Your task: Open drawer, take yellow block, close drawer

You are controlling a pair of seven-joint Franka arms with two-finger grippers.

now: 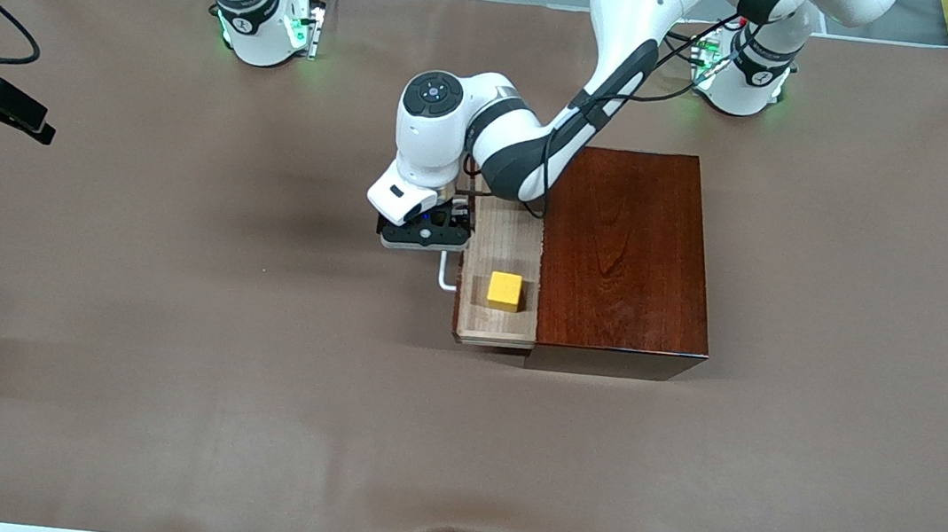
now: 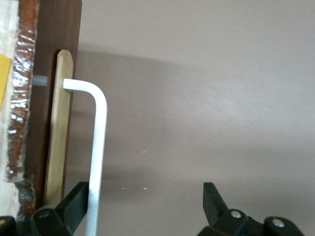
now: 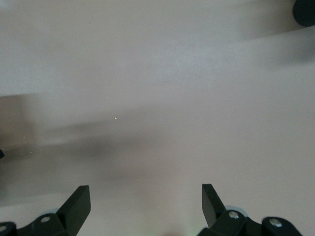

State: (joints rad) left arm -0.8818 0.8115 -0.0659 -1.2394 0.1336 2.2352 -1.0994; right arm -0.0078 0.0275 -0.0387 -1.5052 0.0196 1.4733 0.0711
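I see the light-wood drawer (image 1: pixel 501 280) pulled out, small yellow cube (image 1: pixel 504 291) inside. Left end effector (image 1: pixel 425 235) spread wide at its white U-shaped handle (image 2: pixel 96 147); right end effector (image 3: pixel 146 204) waits, fingers apart.

Your left end effector (image 1: pixel 424 238) sits at the white handle (image 1: pixel 448 270) of the drawer (image 1: pixel 500 291), fingers spread wide, with the bar just inside one fingertip (image 2: pixel 78 196) and bare counter (image 1: pixel 165 311) between it and the other. Beside the end effector, the pulled-out tray lies uncovered from above, and the yellow block (image 1: pixel 504 291) stands in it with room on all sides. The left arm's forearm crosses over the tray's end farther from the front camera and over the edge of the wooden box (image 1: pixel 627 252). Your right end effector (image 3: pixel 146 204) waits over bare counter with nothing between its spread fingers.
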